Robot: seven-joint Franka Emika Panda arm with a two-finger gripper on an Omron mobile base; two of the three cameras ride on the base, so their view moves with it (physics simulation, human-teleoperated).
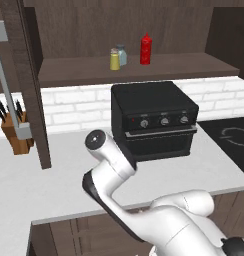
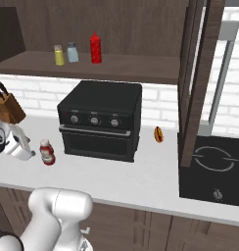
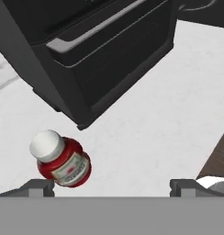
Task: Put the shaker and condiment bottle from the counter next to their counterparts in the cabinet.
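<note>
One squat condiment bottle (image 3: 62, 160) stands upright on the counter (image 3: 169, 119) before the oven (image 3: 86, 50); we judge it right of our wide-open, empty gripper (image 3: 112, 187).

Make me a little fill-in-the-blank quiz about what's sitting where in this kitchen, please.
1. The yellow shaker already stands on the cabinet shelf beside the blue-grey ____.
2. The condiment bottle with the white cap stands on the ____ near the black oven.
3. On the shelf, the tall squeeze bottle is coloured ____.
4. The knife block holds ____.

Missing words: shaker; counter; red; knives
</note>
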